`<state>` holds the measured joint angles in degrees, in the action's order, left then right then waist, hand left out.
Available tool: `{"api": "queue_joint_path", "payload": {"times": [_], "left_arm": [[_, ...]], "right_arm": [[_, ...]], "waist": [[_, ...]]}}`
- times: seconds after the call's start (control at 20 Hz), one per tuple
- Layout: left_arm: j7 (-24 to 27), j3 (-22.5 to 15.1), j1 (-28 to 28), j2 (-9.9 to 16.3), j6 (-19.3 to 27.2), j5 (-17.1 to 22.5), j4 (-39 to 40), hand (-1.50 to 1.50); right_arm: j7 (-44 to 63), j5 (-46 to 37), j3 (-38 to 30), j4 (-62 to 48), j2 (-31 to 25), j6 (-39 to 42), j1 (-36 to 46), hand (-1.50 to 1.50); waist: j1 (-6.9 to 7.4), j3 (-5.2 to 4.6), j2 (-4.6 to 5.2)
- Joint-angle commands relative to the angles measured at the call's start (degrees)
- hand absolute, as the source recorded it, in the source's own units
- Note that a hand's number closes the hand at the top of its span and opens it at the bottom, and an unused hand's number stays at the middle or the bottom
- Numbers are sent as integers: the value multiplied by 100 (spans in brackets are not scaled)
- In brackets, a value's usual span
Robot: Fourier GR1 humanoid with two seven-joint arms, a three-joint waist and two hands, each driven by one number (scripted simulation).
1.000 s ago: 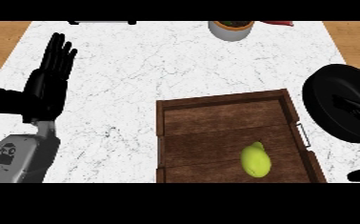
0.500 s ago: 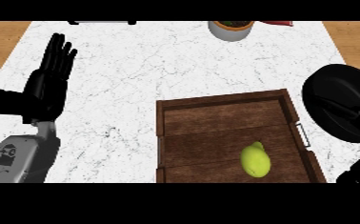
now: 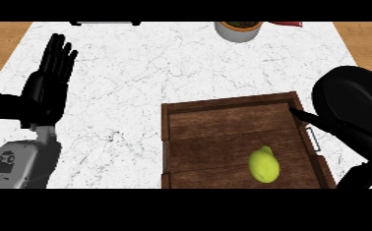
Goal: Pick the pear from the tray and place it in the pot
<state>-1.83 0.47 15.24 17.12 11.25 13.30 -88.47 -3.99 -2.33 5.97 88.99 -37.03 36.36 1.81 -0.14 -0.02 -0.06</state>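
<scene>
Our left hand [image 3: 47, 90] rests left of the tray [image 3: 218, 108], fingers straight and released, our right hand's fingers we cannot tell, so the pear [image 3: 263, 164] lies ungrasped inside the tray, the pot [image 3: 349, 97] just right.

A white marble counter top [image 3: 160, 72] filled most of the view. At its far edge stood a round grey pot of dark soil [image 3: 238, 30], with a flat red object [image 3: 286, 23] just beside it.
</scene>
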Motion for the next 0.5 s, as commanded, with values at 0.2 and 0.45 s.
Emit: {"api": "queue_joint_path", "payload": {"times": [0.2, 0.45], "left_arm": [[309, 121, 55, -329, -152, -274, 406, 0], [-161, 234, 76, -239, -250, -322, -14, 0]], "right_arm": [[-226, -831, 84, 131, 843, -257, -186, -150], [-404, -1214, -38, -325, 1083, -141, 215, -150]], "waist": [[-5, 2, 6], [24, 3, 7]]}}
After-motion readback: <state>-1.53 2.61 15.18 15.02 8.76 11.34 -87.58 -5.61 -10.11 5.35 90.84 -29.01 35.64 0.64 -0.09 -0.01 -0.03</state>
